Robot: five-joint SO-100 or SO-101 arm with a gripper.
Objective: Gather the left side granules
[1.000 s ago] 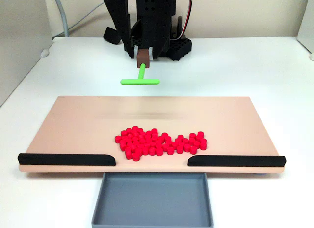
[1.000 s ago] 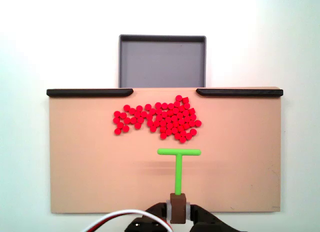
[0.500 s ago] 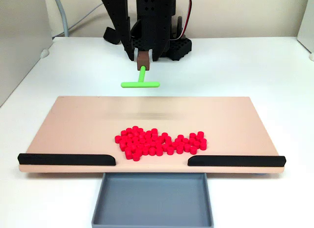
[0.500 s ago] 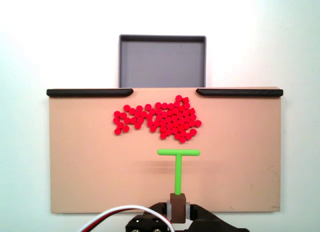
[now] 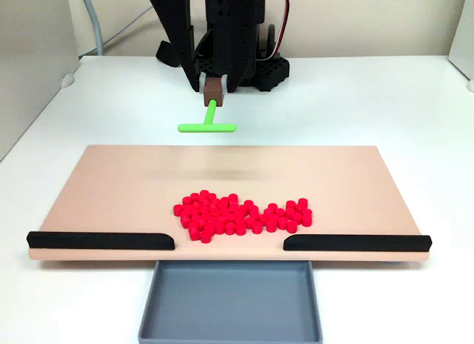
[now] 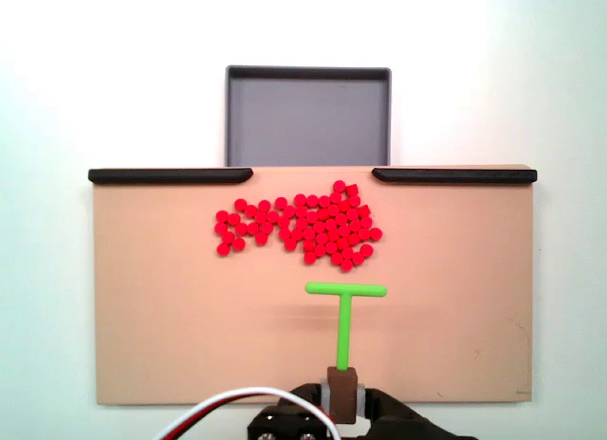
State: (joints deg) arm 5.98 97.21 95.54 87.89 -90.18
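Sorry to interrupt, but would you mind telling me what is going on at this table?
A small robot arm's gripper holds a green T-shaped stick by its brown handle, poised above the tan board, short of the red granules. The granules lie in one loose cluster near the gap between two black rails. Beyond that gap sits the grey tray, with no granules in it. The stick touches no granules.

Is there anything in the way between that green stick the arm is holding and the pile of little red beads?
Nothing visible. In a fixed view, only bare board lies between the green T-shaped stick and the red granules. Beyond them, the gap between the two black rails opens toward the grey tray.
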